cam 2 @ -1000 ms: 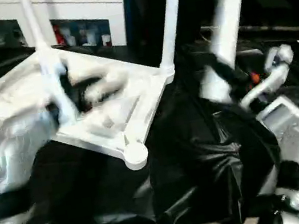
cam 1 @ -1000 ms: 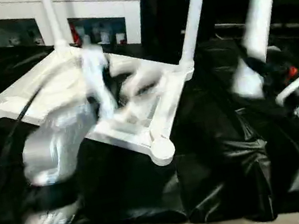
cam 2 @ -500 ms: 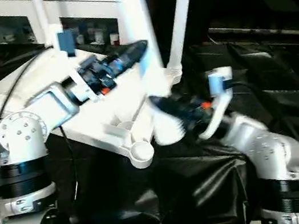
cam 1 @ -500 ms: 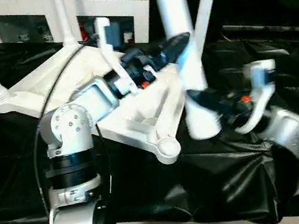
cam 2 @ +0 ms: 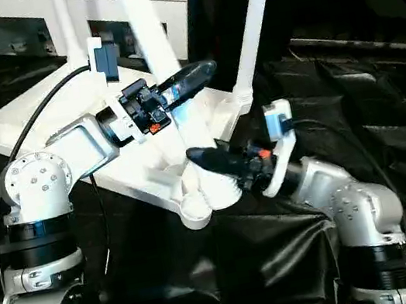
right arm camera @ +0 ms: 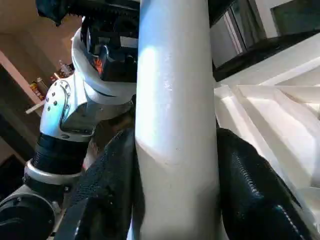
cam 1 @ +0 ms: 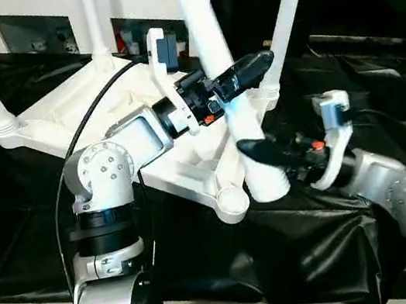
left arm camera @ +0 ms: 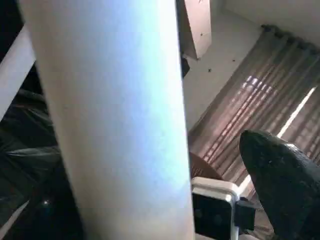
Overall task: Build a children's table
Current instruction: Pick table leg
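Leg [cam 1: 239, 126] number four stands nearly upright, its thick foot end just beside the empty round socket [cam 1: 230, 202] at the near corner of the upturned tabletop [cam 1: 76, 103], which lies on the black-draped work table [cam 1: 385, 112]. The right gripper [cam 1: 259, 150] clasps this leg low down, one finger on each side. Higher up the shaft, the left gripper [cam 1: 248, 73] is spread wide around it, not squeezing. Seating it likely means shifting the foot slightly toward the robot's left and down into that socket.

A lab-like room: black-draped work table [cam 1: 309, 220], white cabinets [cam 1: 45, 14] holding small items behind.
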